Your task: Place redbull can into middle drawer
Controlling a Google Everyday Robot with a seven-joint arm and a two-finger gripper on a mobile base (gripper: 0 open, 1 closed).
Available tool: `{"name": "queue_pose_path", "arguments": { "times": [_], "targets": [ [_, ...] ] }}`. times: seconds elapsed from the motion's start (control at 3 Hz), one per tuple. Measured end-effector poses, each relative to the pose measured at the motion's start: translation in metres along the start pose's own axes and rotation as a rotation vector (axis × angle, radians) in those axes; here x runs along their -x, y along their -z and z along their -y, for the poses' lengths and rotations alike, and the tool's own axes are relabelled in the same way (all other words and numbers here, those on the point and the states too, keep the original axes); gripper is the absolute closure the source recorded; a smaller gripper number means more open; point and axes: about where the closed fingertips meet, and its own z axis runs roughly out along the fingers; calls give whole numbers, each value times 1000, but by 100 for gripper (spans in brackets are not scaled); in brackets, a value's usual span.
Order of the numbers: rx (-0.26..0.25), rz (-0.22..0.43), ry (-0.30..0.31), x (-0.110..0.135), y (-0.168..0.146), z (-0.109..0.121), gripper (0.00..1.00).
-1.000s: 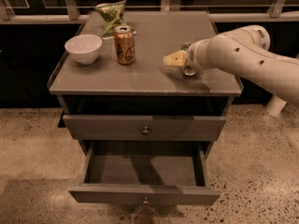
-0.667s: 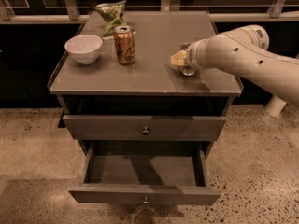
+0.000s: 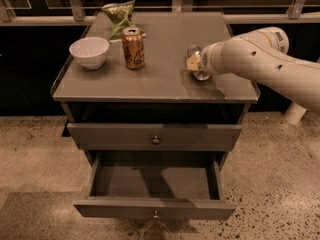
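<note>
Since a second ago the gripper (image 3: 192, 64) has edged a little closer around the redbull can (image 3: 193, 51), and its pale tip now looks narrower than before. It sits on the desk (image 3: 160, 81) well to the right of the orange can (image 3: 133, 48), at the end of the white arm (image 3: 250, 59) reaching in from the right. Its jaws seem pressed onto the slim can's middle, whose shiny ends show above and below them, the lower end at the desk surface. Just left of the orange can stands a white bowl (image 3: 89, 60) showing its white inside and outer wall, and behind the orange can lies a green bag (image 3: 119, 14). Below and in front of the orange can, under a closed drawer (image 3: 200, 136), the middle drawer (image 3: 125, 207) is pulled out, showing its flat grey floor.
</note>
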Motion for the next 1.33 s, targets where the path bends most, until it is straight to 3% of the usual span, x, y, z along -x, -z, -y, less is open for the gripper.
{"name": "queue_pose_path", "arguments": {
  "times": [0.33,0.67,1.0,1.33],
  "targets": [
    [0,0,0,0,0,0,100],
    [0,0,0,0,0,0,100],
    [42,9,14,3,6,-4,100],
    [160,15,-53,11,26,1,100]
  ]
}}
